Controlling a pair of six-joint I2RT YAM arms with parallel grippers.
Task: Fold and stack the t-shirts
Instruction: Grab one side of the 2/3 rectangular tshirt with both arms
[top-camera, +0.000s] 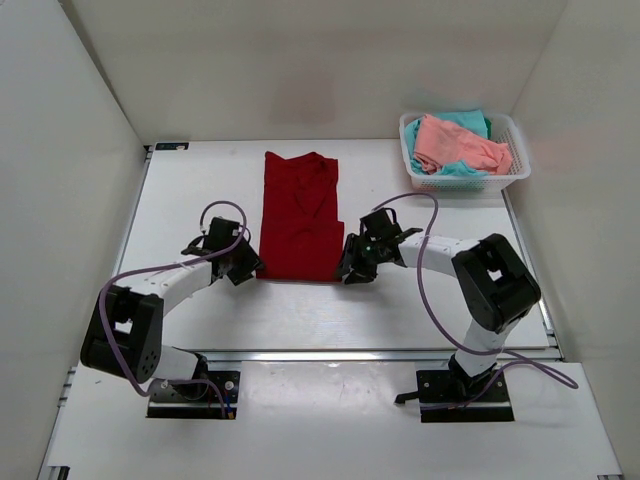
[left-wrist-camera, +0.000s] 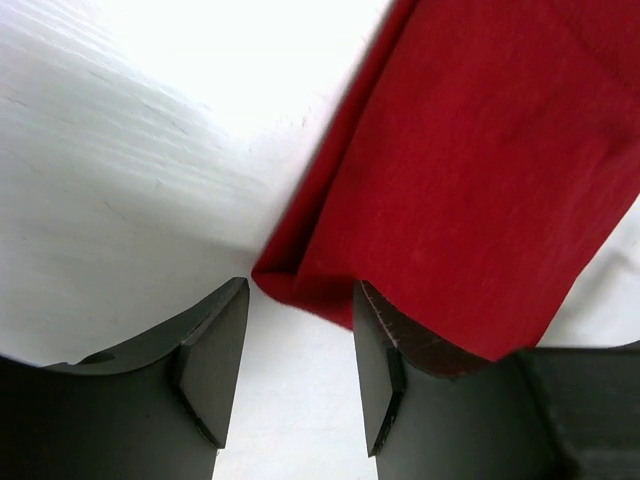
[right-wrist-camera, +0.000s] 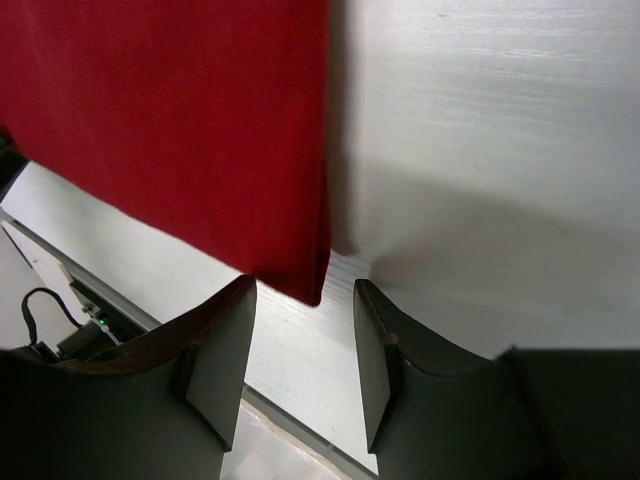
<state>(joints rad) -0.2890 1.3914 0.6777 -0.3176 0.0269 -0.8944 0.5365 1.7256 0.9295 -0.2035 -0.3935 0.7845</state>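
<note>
The dark red t-shirt (top-camera: 300, 215) lies flat on the white table (top-camera: 420, 300), folded into a long narrow strip running away from the arms. My left gripper (top-camera: 243, 262) sits at its near left corner, jaws open. In the left wrist view the shirt's corner (left-wrist-camera: 285, 285) lies just ahead of the gap of the gripper (left-wrist-camera: 300, 290), and the cloth edge overlaps the right fingertip (left-wrist-camera: 375, 320). My right gripper (top-camera: 352, 265) is at the near right corner, also open. There the corner (right-wrist-camera: 310, 285) points into the gap of the gripper (right-wrist-camera: 303, 290), with nothing pinched.
A white mesh basket (top-camera: 520, 165) stands at the back right of the table. It holds a crumpled salmon pink t-shirt (top-camera: 455, 145) lying on a teal t-shirt (top-camera: 465, 120). White walls enclose the table on three sides.
</note>
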